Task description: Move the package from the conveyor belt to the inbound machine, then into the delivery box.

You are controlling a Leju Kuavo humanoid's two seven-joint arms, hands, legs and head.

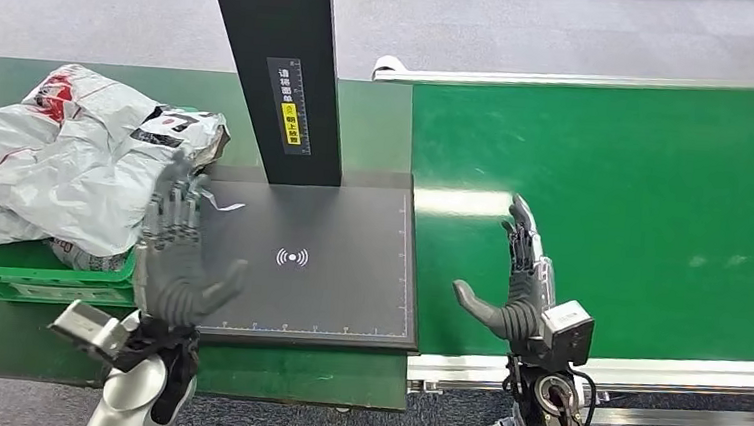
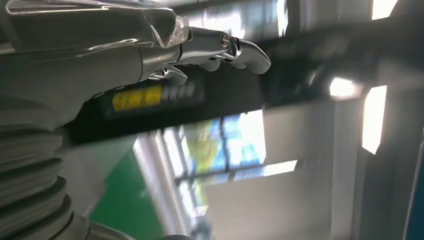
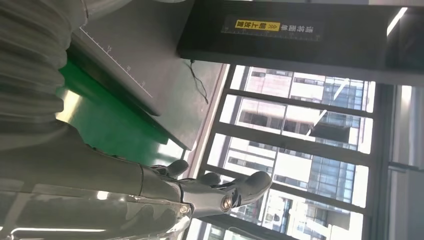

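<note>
Packages (image 1: 66, 156) in white wrap lie heaped in a green box (image 1: 38, 275) at far left. Left hand (image 1: 177, 259) hovers beside them over the black scanner (image 1: 320, 259), fingers spread, empty. Right hand (image 1: 515, 283) hangs likewise spread above the green belt (image 1: 634, 211).

Wide open green conveyor belt (image 1: 634, 211) ahead of the right hand (image 1: 514, 288), nothing lying on it to dodge. The black post (image 1: 278, 66) rises at the back of the scanner pad (image 1: 320, 259), blocking any straight pass there. White packages (image 1: 66, 156) heap over the green bin (image 1: 38, 270), crowding the left hand (image 1: 177, 259) at the pad's left edge.
</note>
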